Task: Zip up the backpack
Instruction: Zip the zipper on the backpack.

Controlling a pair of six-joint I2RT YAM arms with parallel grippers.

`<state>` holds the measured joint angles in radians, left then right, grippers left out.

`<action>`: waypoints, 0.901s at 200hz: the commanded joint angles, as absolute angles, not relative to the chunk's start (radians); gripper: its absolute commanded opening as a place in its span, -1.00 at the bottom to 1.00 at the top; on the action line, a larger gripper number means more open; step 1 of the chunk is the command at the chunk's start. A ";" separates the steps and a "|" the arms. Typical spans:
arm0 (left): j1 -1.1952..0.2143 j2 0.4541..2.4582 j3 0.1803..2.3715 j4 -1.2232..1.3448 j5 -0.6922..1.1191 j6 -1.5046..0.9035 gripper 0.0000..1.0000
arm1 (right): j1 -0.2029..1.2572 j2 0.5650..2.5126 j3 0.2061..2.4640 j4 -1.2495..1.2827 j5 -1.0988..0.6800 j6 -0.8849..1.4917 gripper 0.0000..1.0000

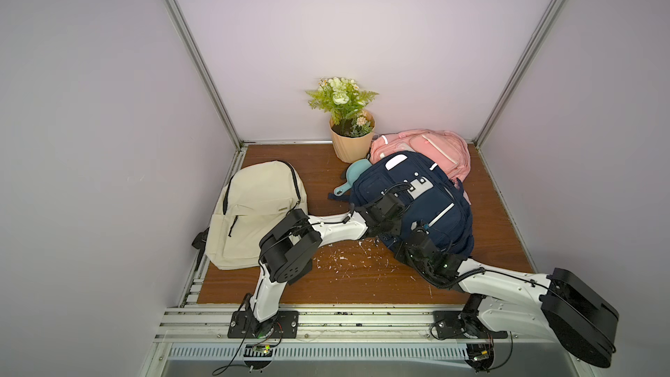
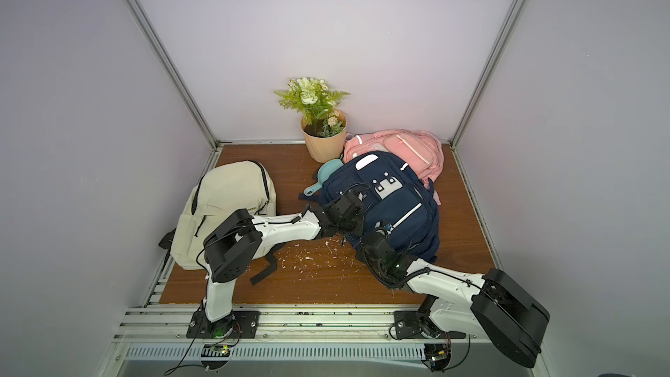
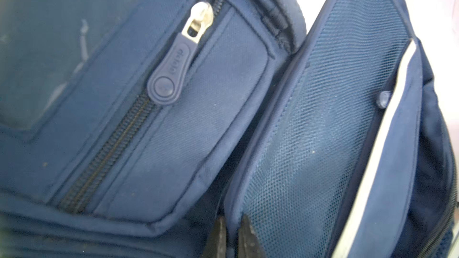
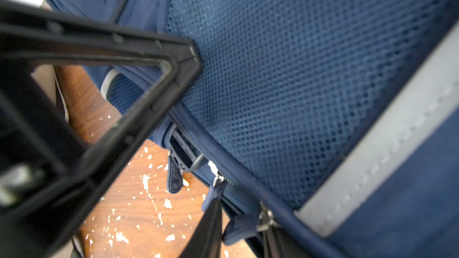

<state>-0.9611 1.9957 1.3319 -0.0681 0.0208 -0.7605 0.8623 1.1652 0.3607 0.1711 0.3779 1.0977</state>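
Right arm's black elbow housing (image 1: 580, 320) sits nearest the lens, at the near-right corner.

Navy backpack (image 1: 409, 194) lies front-up, right of centre on the wooden table (image 1: 362, 284). Its far end rides on a pink backpack (image 1: 424, 146). The zip track along its near edge shows an open gap (image 4: 181, 150) at the corner, and several rubber-tabbed pulls hang close by.

Left gripper (image 3: 233, 237): jaws narrow, with the piped edge of the mesh pocket (image 3: 310, 132) between them, pinched by the look of it. Right gripper (image 4: 239, 241): jaws straddle one zipper pull (image 4: 238, 229); a firm clamp cannot be told.

Handling, as judged: soft cloth that slumps and bunches. Probably not heavy, but it gives no stiffness to pull against, so the slider will likely drag the fabric unless the track is held taut. Best hold is the rubber tab, which is small, floppy and apt to slip. The other hand belongs on the seam close behind the slider.

Outward: a teal scoop-like item (image 1: 353, 172) touches the bag's far-left side. Flower pot (image 1: 350, 143) stands just beyond it. Cream backpack (image 1: 253, 212) lies well apart on the left. White flecks litter the near tabletop.
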 commanded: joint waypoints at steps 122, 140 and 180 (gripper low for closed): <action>-0.966 1.968 1.312 -0.113 0.006 -0.768 -0.94 | 0.853 1.171 0.443 -0.007 0.500 1.055 -0.86; -0.965 1.967 1.332 -0.143 -0.019 -0.761 -0.99 | 0.857 1.121 0.447 -0.066 0.530 1.038 -0.93; -0.938 1.962 1.406 -0.217 -0.073 -0.720 -1.00 | 0.860 0.989 0.419 -0.240 0.524 1.015 -1.00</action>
<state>-0.9623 1.9869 1.3659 -0.1043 0.0036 -0.7589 0.8646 1.0569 0.4175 -0.0834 0.4366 1.0325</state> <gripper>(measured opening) 0.117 0.082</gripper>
